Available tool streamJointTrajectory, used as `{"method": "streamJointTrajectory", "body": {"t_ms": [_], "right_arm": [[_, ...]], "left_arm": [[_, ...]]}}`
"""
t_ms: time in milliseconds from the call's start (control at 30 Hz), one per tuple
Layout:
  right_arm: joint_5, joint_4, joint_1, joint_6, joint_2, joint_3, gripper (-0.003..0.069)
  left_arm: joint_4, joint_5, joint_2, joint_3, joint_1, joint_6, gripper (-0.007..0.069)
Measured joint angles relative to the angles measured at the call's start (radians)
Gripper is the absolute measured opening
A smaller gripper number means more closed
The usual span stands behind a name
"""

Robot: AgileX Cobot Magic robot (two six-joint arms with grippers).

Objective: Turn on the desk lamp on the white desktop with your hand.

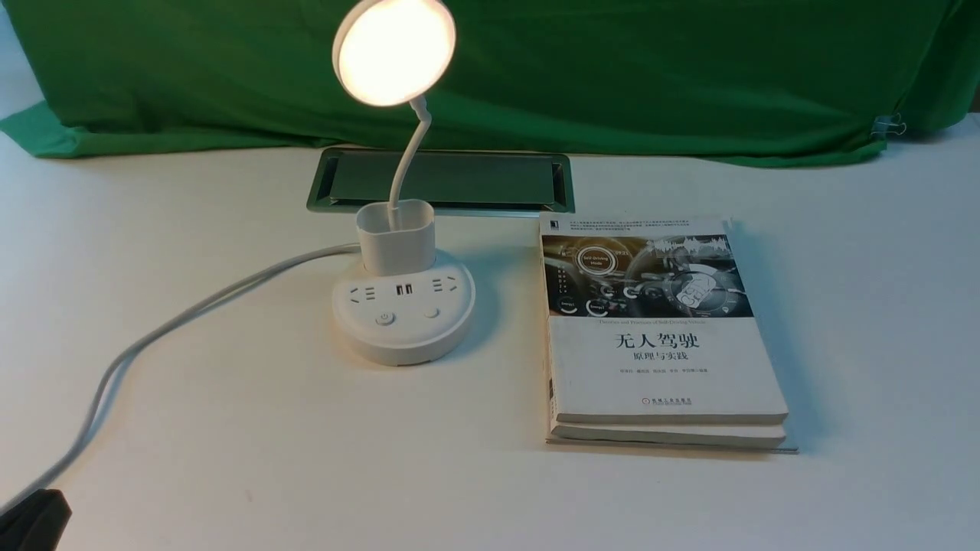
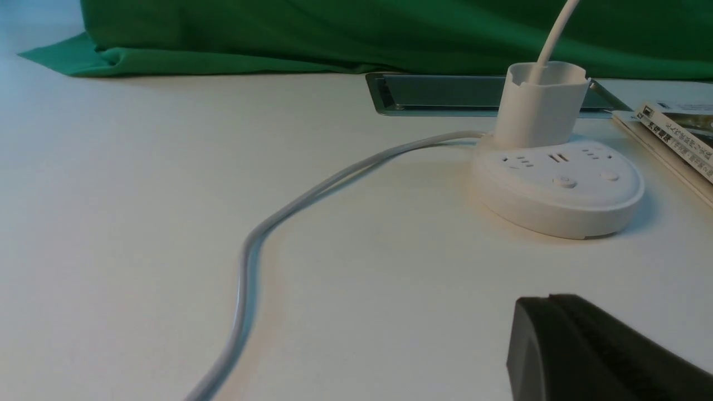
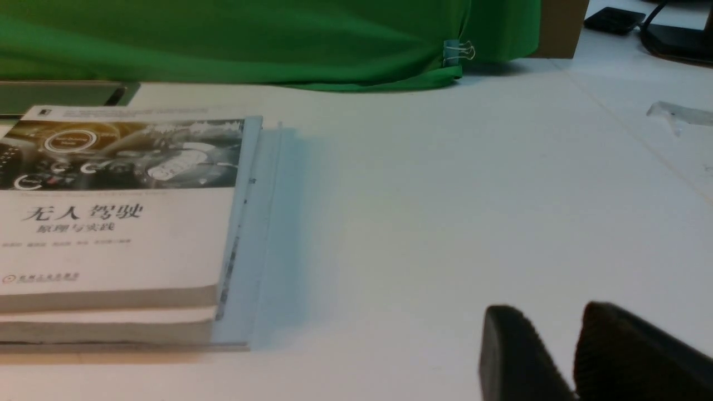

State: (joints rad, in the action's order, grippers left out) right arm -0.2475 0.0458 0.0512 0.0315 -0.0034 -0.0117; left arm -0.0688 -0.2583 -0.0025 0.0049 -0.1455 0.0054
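- We see the desk lamp [image 1: 406, 337] upright on the white desktop [image 1: 253, 428], left of the books [image 1: 666, 367] and nearer than the cable slot [image 1: 475, 180]; its disc head [image 1: 394, 53] glows, so we judge the switching done.
- Our left gripper [image 2: 548, 305] is closed up, nothing between its fingers; our right gripper [image 3: 554, 314] has a narrow, unfilled gap.
- We expect a fairly light, hard plastic body, smooth enough to slide under a sideways shove.
- The thin neck [image 1: 407, 161] probably flexes, so we avoid pulling there.
- Any press belongs straight down on the power-marked button [image 1: 384, 318]; another might turn it off.
- For moving it, we favour the rigid cup [image 1: 398, 249], gently, minding the cable [image 1: 184, 314].
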Motion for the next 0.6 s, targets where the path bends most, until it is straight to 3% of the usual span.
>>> {"method": "streamJointTrajectory", "body": {"t_ms": [600], "right_arm": [[0.001,0.000,0.000,0.000,0.000,0.000,0.0241]], "left_arm": [[0.000,0.002,0.000,0.000,0.000,0.013,0.0001]]}}
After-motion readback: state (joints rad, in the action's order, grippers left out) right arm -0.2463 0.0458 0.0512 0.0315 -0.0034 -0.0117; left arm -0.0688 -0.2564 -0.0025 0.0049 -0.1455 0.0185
